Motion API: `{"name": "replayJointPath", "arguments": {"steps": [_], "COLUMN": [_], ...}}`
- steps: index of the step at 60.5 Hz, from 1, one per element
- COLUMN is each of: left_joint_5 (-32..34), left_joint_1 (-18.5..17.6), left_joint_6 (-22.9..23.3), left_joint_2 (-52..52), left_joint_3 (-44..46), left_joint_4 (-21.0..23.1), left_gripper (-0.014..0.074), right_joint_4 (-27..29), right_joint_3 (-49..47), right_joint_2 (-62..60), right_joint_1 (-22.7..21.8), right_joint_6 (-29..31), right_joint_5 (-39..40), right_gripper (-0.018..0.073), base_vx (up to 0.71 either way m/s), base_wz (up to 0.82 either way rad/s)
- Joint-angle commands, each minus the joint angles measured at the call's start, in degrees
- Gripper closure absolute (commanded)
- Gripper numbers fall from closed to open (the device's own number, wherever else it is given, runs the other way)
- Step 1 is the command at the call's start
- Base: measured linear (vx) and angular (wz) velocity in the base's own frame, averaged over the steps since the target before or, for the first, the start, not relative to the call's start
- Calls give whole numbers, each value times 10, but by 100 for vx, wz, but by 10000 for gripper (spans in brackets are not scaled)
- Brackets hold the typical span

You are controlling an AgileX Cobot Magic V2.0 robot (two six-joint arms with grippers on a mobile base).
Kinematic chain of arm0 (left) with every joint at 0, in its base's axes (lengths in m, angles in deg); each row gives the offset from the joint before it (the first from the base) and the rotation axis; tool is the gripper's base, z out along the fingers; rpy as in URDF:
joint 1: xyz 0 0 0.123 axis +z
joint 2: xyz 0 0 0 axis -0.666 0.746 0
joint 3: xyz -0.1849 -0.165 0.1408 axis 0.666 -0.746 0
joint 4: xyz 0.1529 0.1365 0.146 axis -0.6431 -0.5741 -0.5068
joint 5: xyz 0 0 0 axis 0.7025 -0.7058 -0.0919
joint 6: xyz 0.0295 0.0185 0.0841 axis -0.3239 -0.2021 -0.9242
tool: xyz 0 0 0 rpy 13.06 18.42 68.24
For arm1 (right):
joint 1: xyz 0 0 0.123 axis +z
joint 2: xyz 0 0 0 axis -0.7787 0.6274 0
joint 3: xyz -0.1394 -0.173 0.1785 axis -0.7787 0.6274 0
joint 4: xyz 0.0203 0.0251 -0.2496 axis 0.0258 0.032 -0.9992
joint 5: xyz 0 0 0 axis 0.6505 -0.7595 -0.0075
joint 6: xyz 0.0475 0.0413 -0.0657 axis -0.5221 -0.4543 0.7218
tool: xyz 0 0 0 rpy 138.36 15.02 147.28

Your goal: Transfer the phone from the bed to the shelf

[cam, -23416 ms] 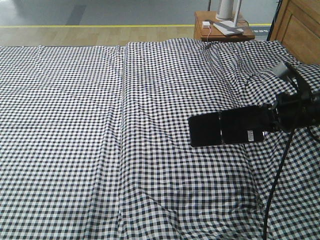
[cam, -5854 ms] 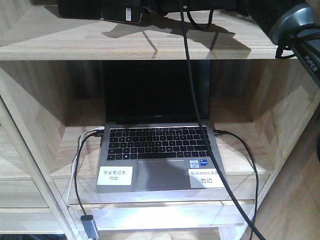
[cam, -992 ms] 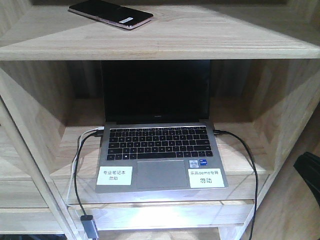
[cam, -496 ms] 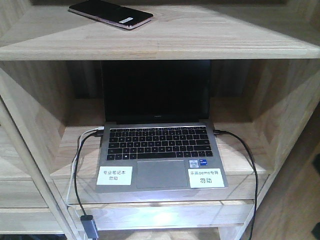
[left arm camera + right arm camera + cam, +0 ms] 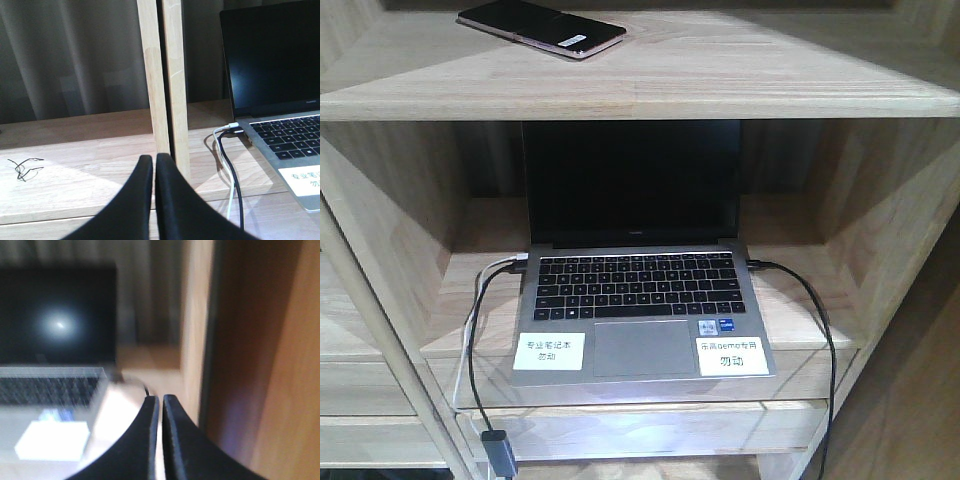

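Observation:
The black phone (image 5: 542, 27) lies flat on the top board of the light wooden shelf (image 5: 720, 80), at its left, pinkish edge and white sticker toward me. No gripper touches it. My left gripper (image 5: 154, 159) is shut and empty, low beside a shelf upright (image 5: 167, 80), left of the laptop. In the blurred right wrist view my right gripper (image 5: 160, 399) is shut with nothing between its fingers, near the shelf's right side wall (image 5: 260, 355). Neither arm shows in the front view. The bed is out of view.
An open grey laptop (image 5: 640, 290) sits on the tier below the phone, with cables (image 5: 810, 330) running from both sides and an adapter (image 5: 500, 455) hanging at the front left. Black and white cables (image 5: 227, 170) lie beside my left gripper.
The right arm's dark shape at the lower right edge of the front view a second ago has dropped out of sight. The phone has not moved on the top board.

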Motion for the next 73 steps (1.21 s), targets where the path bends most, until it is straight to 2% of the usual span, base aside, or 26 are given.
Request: {"name": "replayJointPath", "arguments": {"steps": [1, 10, 73], "left_joint_5": [40, 40, 40], "left_joint_1": [-1, -1, -1], "left_joint_6": [2, 2, 2], "left_joint_2": [-2, -2, -2], "left_joint_3": [15, 15, 15], "left_joint_4": [4, 4, 4], "left_gripper": [596, 596, 596], "right_joint_4": [-25, -72, -72], "right_joint_3": [16, 15, 15], "right_joint_2": [-17, -16, -16], "right_joint_1": [-4, -3, -3], "right_joint_6": [-17, -26, -26], "right_joint_5": [51, 43, 52], "right_gripper": [563, 563, 563], "base_vx": [0, 0, 0], "base_wz": [0, 0, 0]}}
